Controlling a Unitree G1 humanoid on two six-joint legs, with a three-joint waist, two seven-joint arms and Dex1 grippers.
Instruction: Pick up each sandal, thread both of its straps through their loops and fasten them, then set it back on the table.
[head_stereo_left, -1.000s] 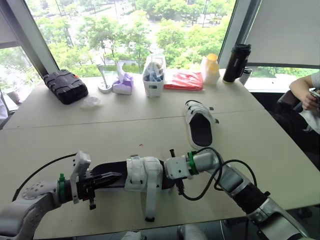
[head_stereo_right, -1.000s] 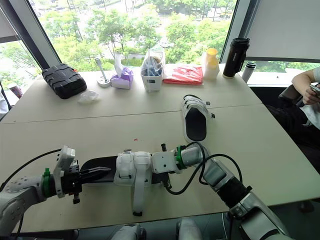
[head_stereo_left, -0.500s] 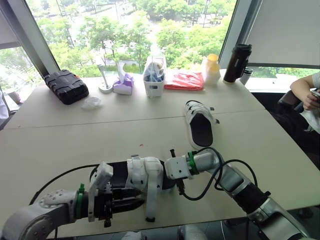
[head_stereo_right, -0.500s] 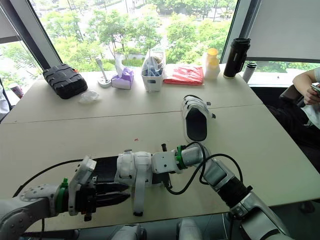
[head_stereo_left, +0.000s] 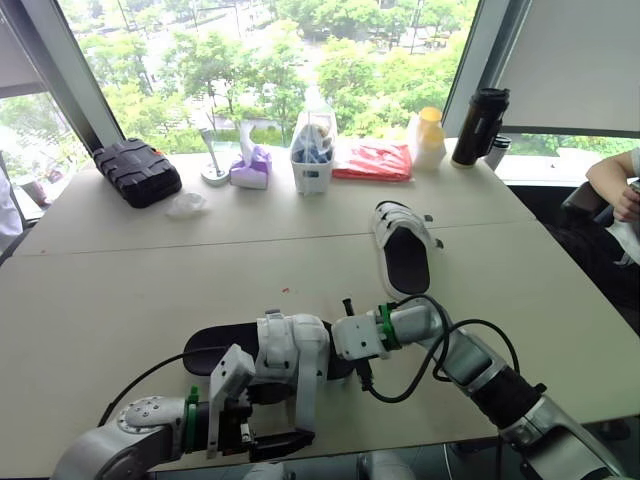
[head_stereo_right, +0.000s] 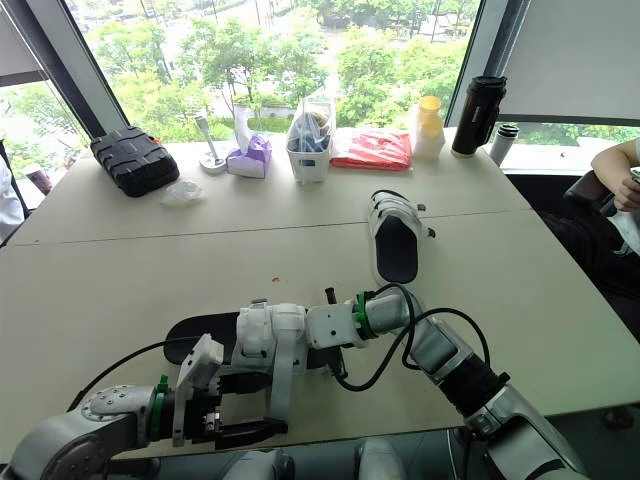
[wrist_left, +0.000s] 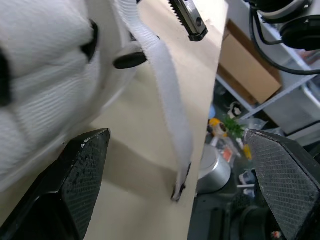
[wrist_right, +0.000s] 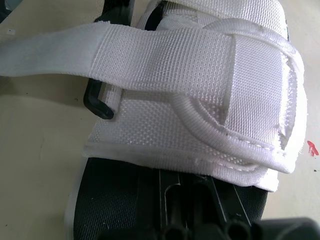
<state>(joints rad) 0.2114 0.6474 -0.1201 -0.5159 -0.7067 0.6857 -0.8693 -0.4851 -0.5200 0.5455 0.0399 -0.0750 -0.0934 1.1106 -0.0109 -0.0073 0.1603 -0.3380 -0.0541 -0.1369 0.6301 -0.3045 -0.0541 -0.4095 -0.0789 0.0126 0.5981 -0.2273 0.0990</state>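
The near sandal, black-soled with white straps, lies on the table close to its front edge. One loose white strap trails from it toward that edge. My left gripper is open at the strap's free end; in the left wrist view the strap hangs between its wide-apart pads. At the sandal's right end my right gripper is shut, its fingers lying against the black insole. The second sandal rests farther back on the right.
Along the window stand a black case, a tissue pack, a white bin, a red bag, a yellow-capped bottle and a black tumbler. A person's arm shows at the right.
My left gripper has left the sandal's heel end, swung right along the front edge to the loose strap's end, and gone from shut to open. The right gripper has stayed put.
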